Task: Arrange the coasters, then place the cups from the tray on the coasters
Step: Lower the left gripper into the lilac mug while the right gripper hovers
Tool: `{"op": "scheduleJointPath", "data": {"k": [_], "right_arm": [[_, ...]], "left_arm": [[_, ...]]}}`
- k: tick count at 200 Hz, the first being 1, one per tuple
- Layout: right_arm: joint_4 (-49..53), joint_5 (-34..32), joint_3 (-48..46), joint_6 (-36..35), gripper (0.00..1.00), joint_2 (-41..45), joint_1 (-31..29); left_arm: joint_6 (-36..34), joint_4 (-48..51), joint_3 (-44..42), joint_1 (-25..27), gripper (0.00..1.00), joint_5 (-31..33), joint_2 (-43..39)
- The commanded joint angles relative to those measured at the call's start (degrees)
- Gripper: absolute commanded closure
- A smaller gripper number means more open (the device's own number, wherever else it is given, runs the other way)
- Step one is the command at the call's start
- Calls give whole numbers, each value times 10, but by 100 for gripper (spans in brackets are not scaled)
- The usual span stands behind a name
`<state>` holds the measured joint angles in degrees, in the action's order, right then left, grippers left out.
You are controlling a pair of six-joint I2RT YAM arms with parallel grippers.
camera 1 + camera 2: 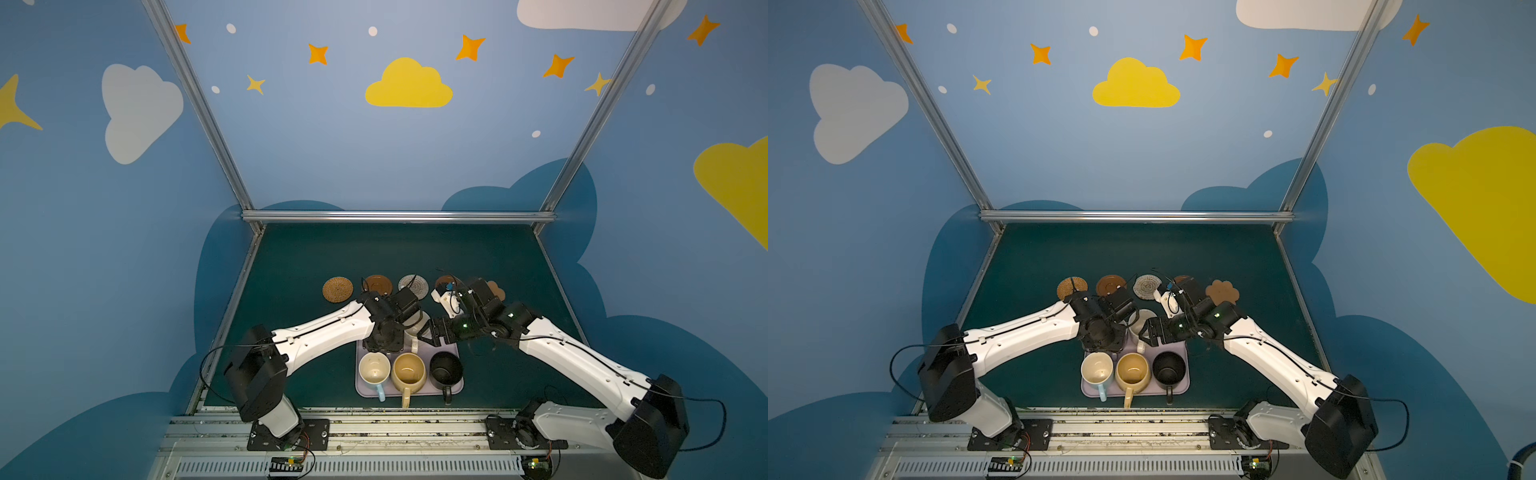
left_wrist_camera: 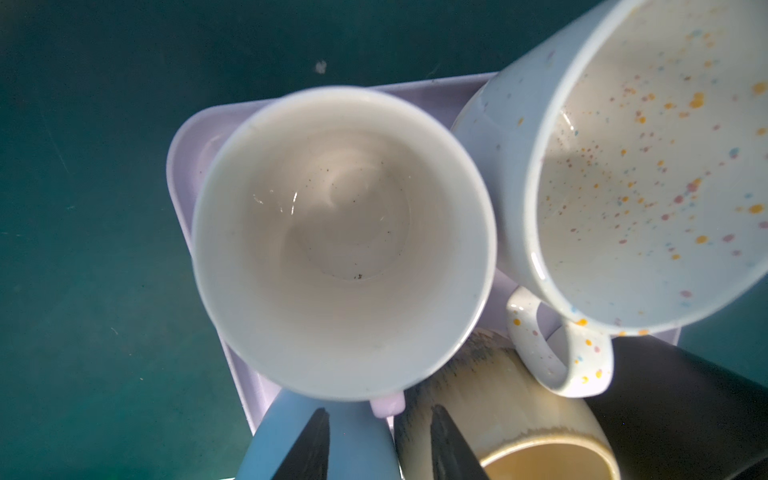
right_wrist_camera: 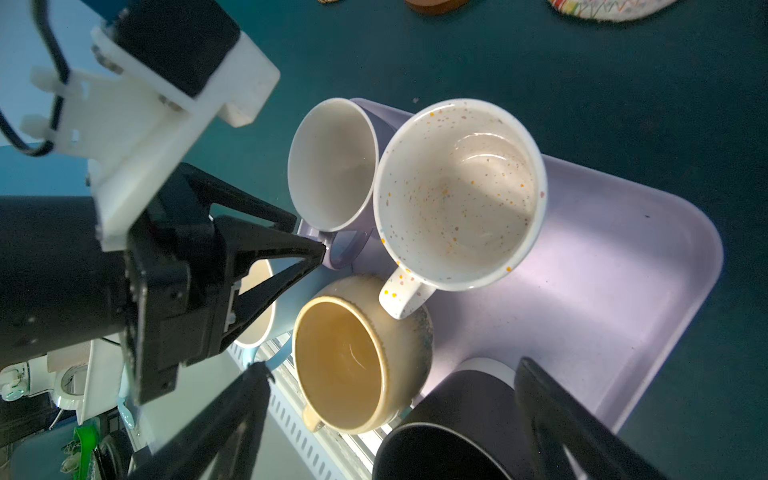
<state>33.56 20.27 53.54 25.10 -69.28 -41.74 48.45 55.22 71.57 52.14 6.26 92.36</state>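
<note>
The lilac tray [image 1: 454, 388] holds the cups. The light blue [image 1: 374, 370], mustard yellow [image 1: 409, 371] and black cup [image 1: 446, 369] stand in its near row. Behind them are the lilac cup [image 2: 340, 241] and the speckled cream-white cup [image 3: 457, 195]. My left gripper [image 2: 380, 415] points down on the near side of the lilac cup, open, its fingertips either side of the handle stub [image 2: 387, 405] without touching it. My right gripper [image 3: 392, 363] hangs wide open over the mustard and black cups, holding nothing. Several coasters lie in a row behind the tray: tan woven [image 1: 338, 289], dark brown [image 1: 377, 284], whitish woven [image 1: 413, 284], paw-shaped cork [image 1: 1223, 292].
Another dark-brown coaster [image 1: 444, 281] peeks out behind the right wrist. Both forearms come close together above the tray's far half in both top views. Green table [image 1: 316, 257] stretches to the back rail [image 1: 399, 216]. A slotted metal rail [image 1: 353, 465] runs along the near edge.
</note>
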Motion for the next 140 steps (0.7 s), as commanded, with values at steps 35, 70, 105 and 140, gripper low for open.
{"op": "scheduleJointPath", "data": {"k": [35, 70, 105, 140], "right_arm": [[-30, 15, -13, 8, 8, 2, -4], [-27, 14, -12, 6, 8, -2, -4], [-28, 17, -12, 6, 8, -3, -4], [-42, 27, -22, 2, 8, 5, -4]], "left_arm": [[1, -10, -3, 1, 55, 12, 24], [2, -17, -10, 1, 59, 26, 25], [-5, -24, -9, 2, 58, 35, 35], [-9, -27, -13, 2, 60, 44, 41]]}}
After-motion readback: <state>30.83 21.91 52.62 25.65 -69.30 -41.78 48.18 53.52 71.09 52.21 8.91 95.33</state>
